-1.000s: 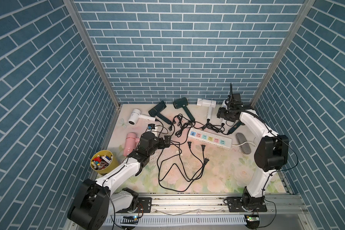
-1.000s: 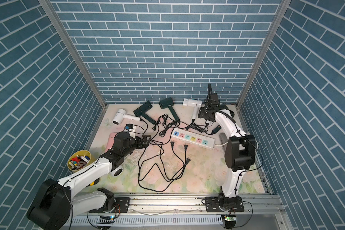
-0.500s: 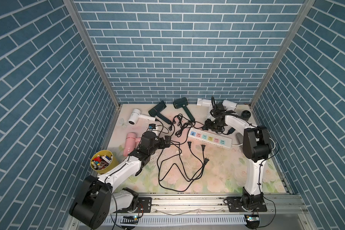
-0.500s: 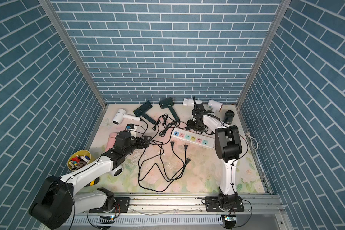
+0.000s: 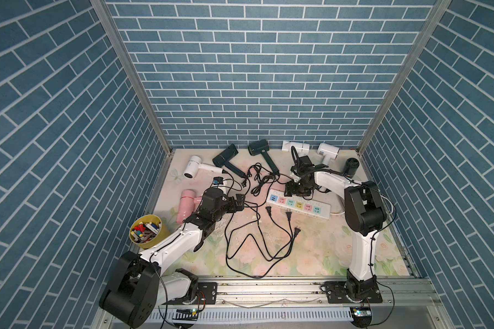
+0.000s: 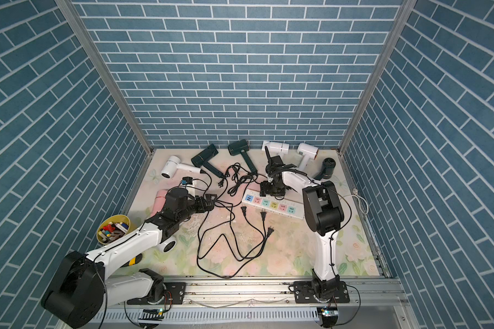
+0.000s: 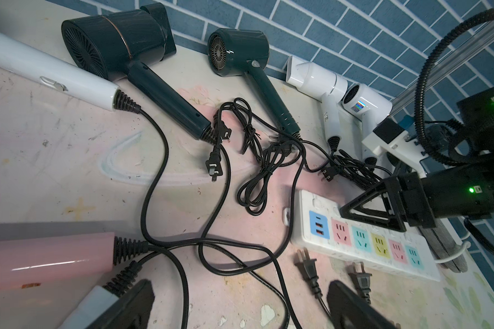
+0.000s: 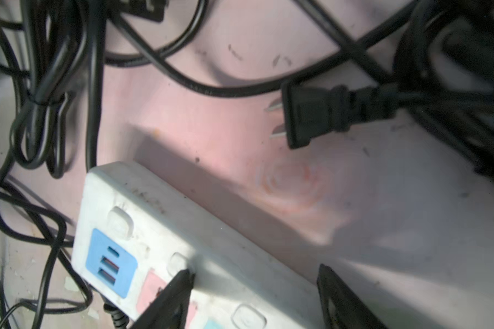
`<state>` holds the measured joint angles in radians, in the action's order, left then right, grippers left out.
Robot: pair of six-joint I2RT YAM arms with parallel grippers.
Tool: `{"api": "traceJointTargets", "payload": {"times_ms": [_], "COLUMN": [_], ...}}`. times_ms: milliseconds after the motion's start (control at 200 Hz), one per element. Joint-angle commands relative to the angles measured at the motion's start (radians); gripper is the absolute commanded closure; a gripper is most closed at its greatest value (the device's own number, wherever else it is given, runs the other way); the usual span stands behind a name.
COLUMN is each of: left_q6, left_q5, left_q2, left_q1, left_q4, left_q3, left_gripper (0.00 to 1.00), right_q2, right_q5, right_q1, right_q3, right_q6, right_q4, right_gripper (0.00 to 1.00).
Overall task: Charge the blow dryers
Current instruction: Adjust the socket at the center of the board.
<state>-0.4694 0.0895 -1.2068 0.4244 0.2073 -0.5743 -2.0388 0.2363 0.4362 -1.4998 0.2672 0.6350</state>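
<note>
Starting nearest the rail, loose black cord loops (image 5: 226, 253) are seen on the floral mat (image 5: 311, 256), with three unplugged plugs (image 5: 288, 214) lying just short of the power strip (image 5: 322, 212). The left gripper (image 5: 239, 200) is spread wide over the cords, empty, beside the pink blow dryer (image 5: 184, 205). The right gripper (image 8: 254, 273) is poised at the strip's blue USB end, jaws parted and nothing held. Another plug (image 8: 311, 114) lies free near it. Along the far wall the other blow dryers (image 5: 258, 148) are laid on their sides, white and dark green. The cords are judged limp and tangle-prone, and the plastic shells smooth and probably slippery. A hold is best taken on the stiff moulded plug body, behind the prongs. No brand can be read. A shiny sticker (image 7: 358, 107) on one white dryer is too small to make out.
</note>
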Motion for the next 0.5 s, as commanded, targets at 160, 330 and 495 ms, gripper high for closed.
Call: {"api": "traceJointTargets", "payload": {"times_ms": [160,330,495], "left_q6": [0.019,0.028,0.031], "left_q5": [0.008,-0.020,-0.029], "left_q2": [0.057,0.102,0.091], "left_q1": [0.008,0.023,0.051], "left_q4": [-0.020,-0.017,-0.010], "left_q3": [-0.017,-0.001,-0.005], "left_gripper": [0.01,0.01,0.01], "right_q2": [0.212,0.376,0.442], "right_q5": [-0.098,-0.335,-0.529], "right_q1": [0.028,0.026,0.018], "right_q3": [0.067,0.124,0.185], "right_q6": [0.037,0.107,0.168], "right_q4": [0.012,0.005,-0.004], "right_gripper": [0.24,0.06,0.01]}}
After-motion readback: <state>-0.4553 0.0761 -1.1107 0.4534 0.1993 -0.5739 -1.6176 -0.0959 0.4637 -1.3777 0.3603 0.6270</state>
